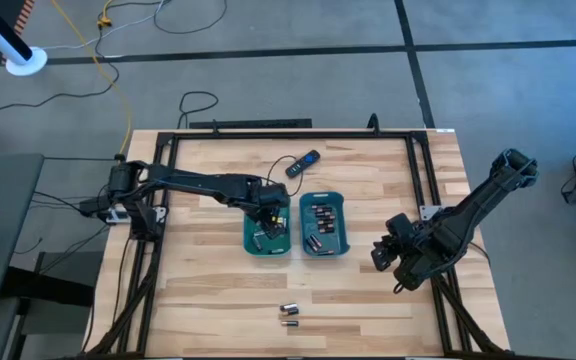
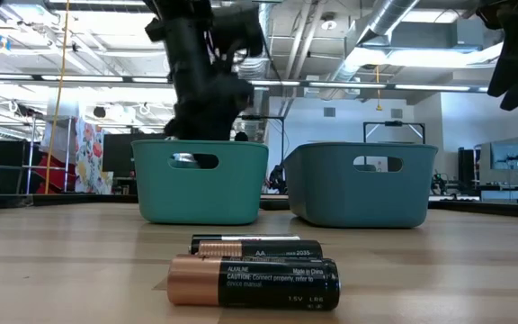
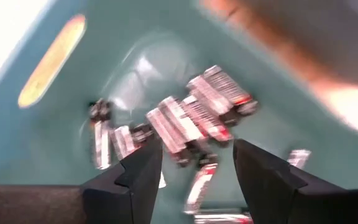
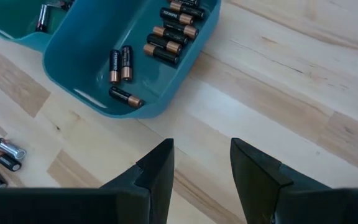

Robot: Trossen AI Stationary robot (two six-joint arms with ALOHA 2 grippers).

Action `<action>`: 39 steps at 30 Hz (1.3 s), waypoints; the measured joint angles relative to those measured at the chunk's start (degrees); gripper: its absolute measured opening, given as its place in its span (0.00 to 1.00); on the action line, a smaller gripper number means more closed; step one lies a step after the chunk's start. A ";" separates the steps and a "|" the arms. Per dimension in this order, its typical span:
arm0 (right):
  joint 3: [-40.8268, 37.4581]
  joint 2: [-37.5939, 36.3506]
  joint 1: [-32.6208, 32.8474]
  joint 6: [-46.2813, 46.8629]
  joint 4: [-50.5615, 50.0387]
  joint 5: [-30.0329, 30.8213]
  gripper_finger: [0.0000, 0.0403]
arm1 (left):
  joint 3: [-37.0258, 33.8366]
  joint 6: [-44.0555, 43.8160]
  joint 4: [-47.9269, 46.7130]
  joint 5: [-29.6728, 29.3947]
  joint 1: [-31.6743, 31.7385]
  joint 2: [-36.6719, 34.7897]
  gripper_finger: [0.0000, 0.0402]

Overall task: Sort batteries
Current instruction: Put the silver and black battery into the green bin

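Your left gripper is down inside the left tray, jaws apart, gripping nothing; silvery batteries lie piled on the tray floor just past its fingertips. The right tray sits just beside it, mid-table, holding dark coppery-ended batteries. Three loose batteries lie on the table near its front edge. Your right gripper hangs near the right edge, jaws open, empty.
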 joint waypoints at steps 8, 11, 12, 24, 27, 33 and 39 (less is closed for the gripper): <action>0.00 0.00 0.07 -1.77 0.01 -0.02 0.43 | 3.44 -3.63 0.24 -2.13 -3.15 -6.79 0.47; 0.00 0.00 0.09 -3.15 0.15 -0.02 0.43 | 3.46 -5.92 0.10 -4.43 -5.72 -9.86 0.47; 0.00 0.00 0.09 -3.77 0.26 -0.04 0.43 | 3.48 -6.86 0.11 -5.40 -6.83 -10.72 0.47; 0.00 0.00 0.07 -11.07 2.05 -0.14 0.43 | 3.46 -24.72 -1.52 -22.12 -26.11 -13.08 0.47; 0.00 0.00 0.07 -13.42 2.89 -0.34 0.43 | 3.24 -30.66 -1.44 -25.04 -30.70 -11.80 0.47; 0.00 0.00 0.07 -15.13 3.15 -0.63 0.43 | 3.24 -39.26 -0.63 -28.34 -37.89 -7.58 0.47; 0.00 0.00 0.07 -15.28 3.09 -0.97 0.43 | 3.22 -38.70 3.38 -28.30 -41.99 -0.48 0.47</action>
